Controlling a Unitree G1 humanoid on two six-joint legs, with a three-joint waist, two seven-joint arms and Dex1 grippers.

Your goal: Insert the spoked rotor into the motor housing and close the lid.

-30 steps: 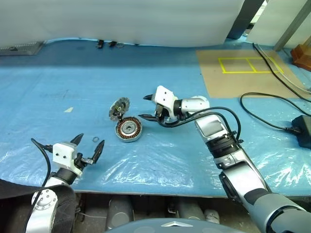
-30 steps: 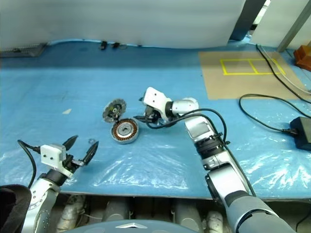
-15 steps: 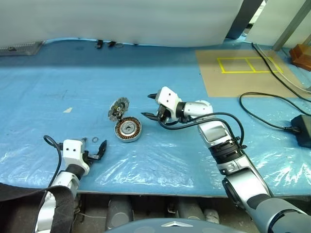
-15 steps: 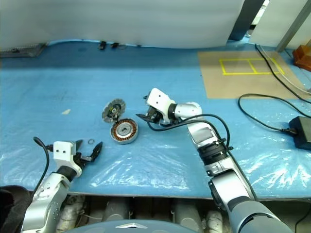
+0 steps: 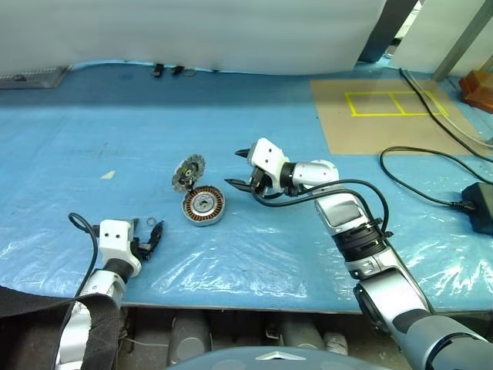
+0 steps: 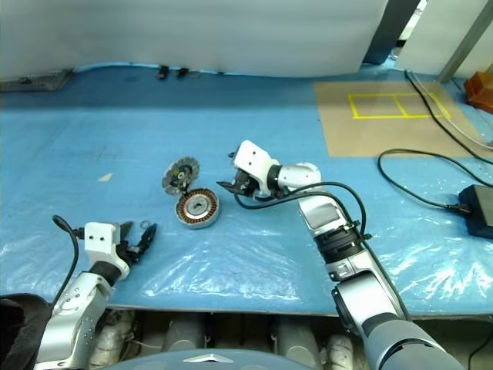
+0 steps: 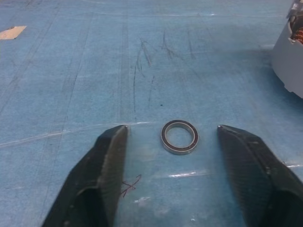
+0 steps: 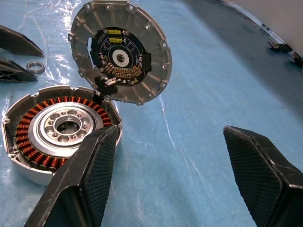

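Two grippers in play right now, so here's where I'm at. My left gripper (image 7: 173,156) sits low on the blue table cover (image 5: 92,139), fingers partly open, one on each side of a small metal ring (image 7: 179,136) that lies flat between the tips, nothing gripped yet. The motor housing (image 5: 204,206) with its copper windings sits mid-table, and the ribbed disc I take for the lid (image 5: 189,171) leans tilted against its far edge, touching it. My right gripper (image 5: 237,169) hovers just beside the housing, jaws wide, empty. Looks to me like the ring pickup is the step in hand. Since it's thin and flat on slippery plastic, I'd keep the fingertips right down on the cover, centre the ring between them, and squeeze slowly so it doesn't skate out sideways or flip.
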